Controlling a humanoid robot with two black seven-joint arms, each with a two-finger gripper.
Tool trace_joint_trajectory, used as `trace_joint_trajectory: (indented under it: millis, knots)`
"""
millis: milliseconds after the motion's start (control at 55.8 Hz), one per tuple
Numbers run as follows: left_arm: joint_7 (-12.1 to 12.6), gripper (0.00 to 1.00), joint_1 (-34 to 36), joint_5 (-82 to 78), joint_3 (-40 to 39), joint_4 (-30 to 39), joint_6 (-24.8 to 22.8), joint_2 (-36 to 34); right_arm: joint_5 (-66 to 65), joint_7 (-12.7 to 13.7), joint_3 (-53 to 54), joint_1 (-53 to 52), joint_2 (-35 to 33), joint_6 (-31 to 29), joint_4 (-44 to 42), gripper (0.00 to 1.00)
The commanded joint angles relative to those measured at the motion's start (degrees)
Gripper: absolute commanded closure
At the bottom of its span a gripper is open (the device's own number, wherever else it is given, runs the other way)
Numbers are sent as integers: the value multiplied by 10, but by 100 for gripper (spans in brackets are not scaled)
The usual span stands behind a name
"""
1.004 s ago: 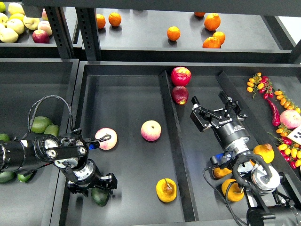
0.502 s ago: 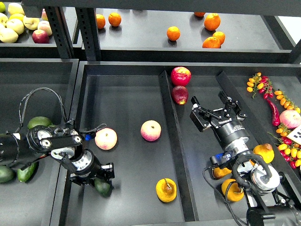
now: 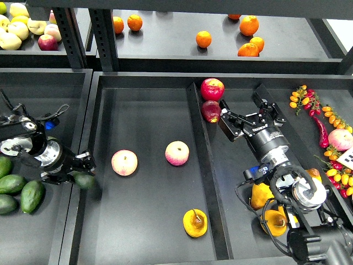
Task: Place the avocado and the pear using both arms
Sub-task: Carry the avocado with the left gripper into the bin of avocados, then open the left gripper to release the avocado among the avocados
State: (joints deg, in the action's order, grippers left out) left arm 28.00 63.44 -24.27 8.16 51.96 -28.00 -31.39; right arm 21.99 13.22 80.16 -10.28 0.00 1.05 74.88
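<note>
My left gripper (image 3: 76, 172) is shut on the dark green avocado (image 3: 85, 180) and holds it over the left wall of the middle tray (image 3: 149, 243). The golden yellow pear (image 3: 194, 222), with a brown stem and an amber patch, lies at the front of that tray, far right of the left gripper. My right gripper (image 3: 249, 117) is open and empty over the right tray, its jaws spread wide just right of a dark red apple (image 3: 211, 111).
Two peaches (image 3: 124, 162) (image 3: 177, 153) lie in the middle tray. A divider (image 3: 202, 165) splits it from the right tray. Several avocados (image 3: 32, 196) lie in the left bin. More pears (image 3: 260, 194) sit under my right arm. Oranges (image 3: 203, 38) are on the shelf, cherry tomatoes (image 3: 331, 118) at the right.
My left gripper has carried the avocado from the tray's front left corner up and left to the tray's left wall. My right gripper has shifted slightly up and left, still open.
</note>
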Motion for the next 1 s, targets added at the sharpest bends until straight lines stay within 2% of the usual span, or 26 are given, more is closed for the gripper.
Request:
trace_joint_trajectory:
  millis: [0,484,986]
  knots:
    - [0,65,0,-1,-9,-8,0,-32,1,0,0,-1,0,0,0,0]
    - [0,64,-17,-2,-4,-39,0,-82,3,0,-1,-4,0,0,1,0]
    - [0,62,-74,-10,-7,-63,0,-75,3,1,-1,-5,0,0,1,0]
